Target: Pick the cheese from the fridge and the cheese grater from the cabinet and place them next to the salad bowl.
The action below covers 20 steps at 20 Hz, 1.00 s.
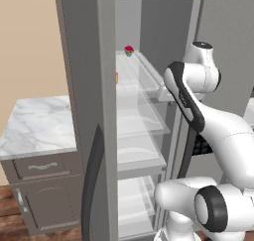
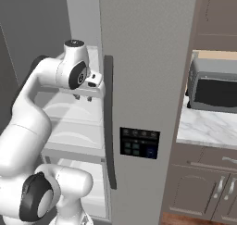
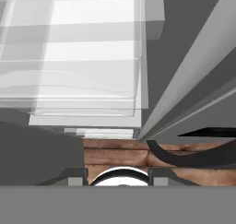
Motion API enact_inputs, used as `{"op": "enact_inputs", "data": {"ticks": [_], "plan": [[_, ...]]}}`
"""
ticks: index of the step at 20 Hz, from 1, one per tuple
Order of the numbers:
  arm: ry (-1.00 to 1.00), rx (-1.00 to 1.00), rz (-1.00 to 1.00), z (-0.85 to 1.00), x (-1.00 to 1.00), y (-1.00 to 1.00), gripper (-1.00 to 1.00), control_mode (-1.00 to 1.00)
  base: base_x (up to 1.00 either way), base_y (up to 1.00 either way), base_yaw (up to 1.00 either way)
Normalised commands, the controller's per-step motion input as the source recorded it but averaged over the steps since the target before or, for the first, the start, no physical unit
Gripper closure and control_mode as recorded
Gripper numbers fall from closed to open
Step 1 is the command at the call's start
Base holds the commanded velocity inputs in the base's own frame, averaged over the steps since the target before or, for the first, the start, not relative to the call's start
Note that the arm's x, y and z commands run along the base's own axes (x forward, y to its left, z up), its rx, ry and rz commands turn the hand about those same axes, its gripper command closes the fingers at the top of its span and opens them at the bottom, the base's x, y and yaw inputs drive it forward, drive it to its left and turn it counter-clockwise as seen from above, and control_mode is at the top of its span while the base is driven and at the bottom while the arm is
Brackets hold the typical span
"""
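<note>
Inside the fridge [image 1: 84, 86]: the left door hangs wide open, so the clear glass shelves [image 1: 136, 121] are easy to reach, and the white arm is in front of them at about upper-shelf height.

Gripper [image 2: 83, 97]: it hangs just under the wrist, pointing down over the floor in front of the shelves. The jaws are spread apart and I can't see anything between them, so I'd call it open and holding nothing.

Hand view: it looks straight down past the stacked shelf edges to the wooden floor [image 3: 115, 149], which fits a hand tipped downward for a top-down grab.

Cheese [image 1: 117, 78]: my best guess is the little orange sliver peeking out by the left door's edge, sitting on an upper shelf. The door covers most of it, so I can't swear to it. It sits near the gripper's level but off to the left, not touching it.

Other shelf stuff: a small red-topped thing [image 1: 129, 50] sits on the top shelf at the back, not what we're after.

Left door handle [image 1: 92, 185]: long, black and curved, swung toward the camera, well out of the arm's way.

Where we are: early, I reckon. Cheese not picked up, grater and bowl to come.

Next move: the jaws would need to stay spread while dropping over that wedge.

Watch out: the glass shelf lips are close to the wrist, so a bump is possible.
</note>
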Motion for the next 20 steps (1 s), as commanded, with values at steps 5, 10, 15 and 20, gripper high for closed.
{"op": "enact_inputs", "data": {"ticks": [5,10,15,20], "plan": [[-0.01,-0.01,0.01,-0.02,-0.26,0.07,-1.00,-1.00,0.00,0.00,0.00],[-0.01,0.00,0.04,-0.06,-0.48,0.17,-1.00,-1.00,0.00,0.00,0.00],[-0.24,-0.01,0.09,0.01,-0.46,0.28,-1.00,-1.00,0.00,0.00,0.00],[-0.24,-0.01,0.22,0.19,-0.18,0.25,-1.00,-1.00,0.00,0.00,0.00]]}}
